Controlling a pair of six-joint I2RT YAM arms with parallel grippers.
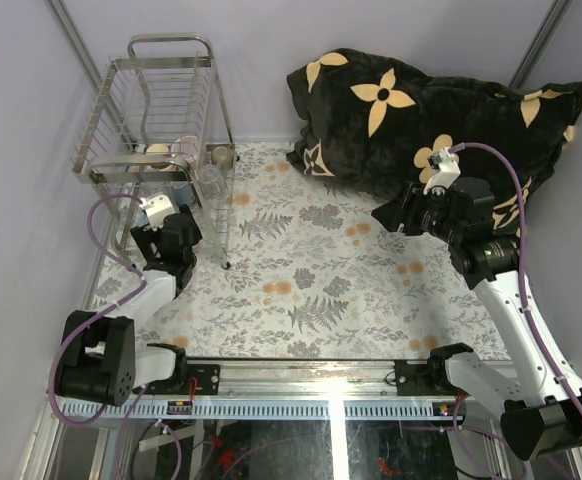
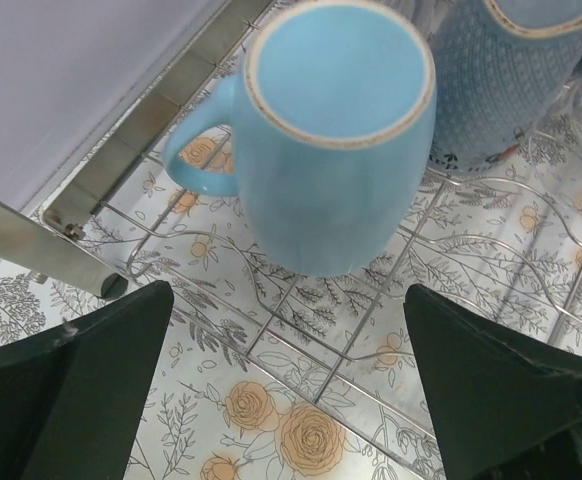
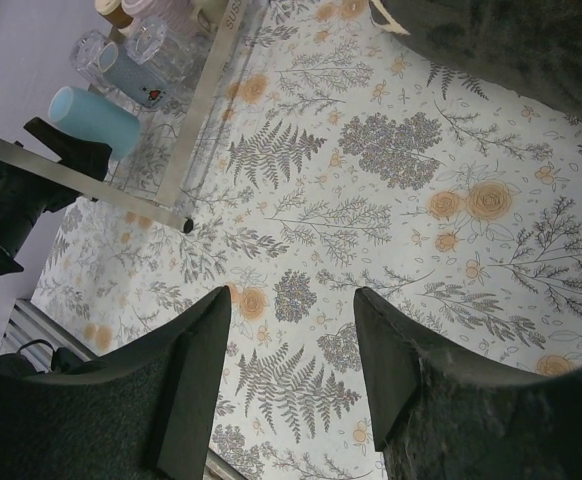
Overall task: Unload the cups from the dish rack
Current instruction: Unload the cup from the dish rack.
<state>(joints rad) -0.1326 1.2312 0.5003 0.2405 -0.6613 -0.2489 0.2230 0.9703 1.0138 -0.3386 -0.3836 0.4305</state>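
The silver wire dish rack (image 1: 156,95) stands at the back left. On its wire floor sits a light blue mug (image 2: 331,140), handle to the left, its flat blue end facing the left wrist camera. My left gripper (image 2: 286,315) is open just short of this mug, one finger on each side, touching nothing. Behind the mug stands a patterned blue cup (image 2: 501,80). A clear glass (image 3: 156,45) and a pale pink mug (image 3: 161,10) also stand in the rack (image 3: 203,95). My right gripper (image 3: 293,300) hangs open and empty over the right half of the table.
A big black pillow with cream flowers (image 1: 431,130) lies at the back right, behind the right arm (image 1: 491,260). The floral tablecloth (image 1: 311,270) covers the table. The rack's tube frame (image 2: 31,245) runs close to my left fingers. Grey walls close in the left and back.
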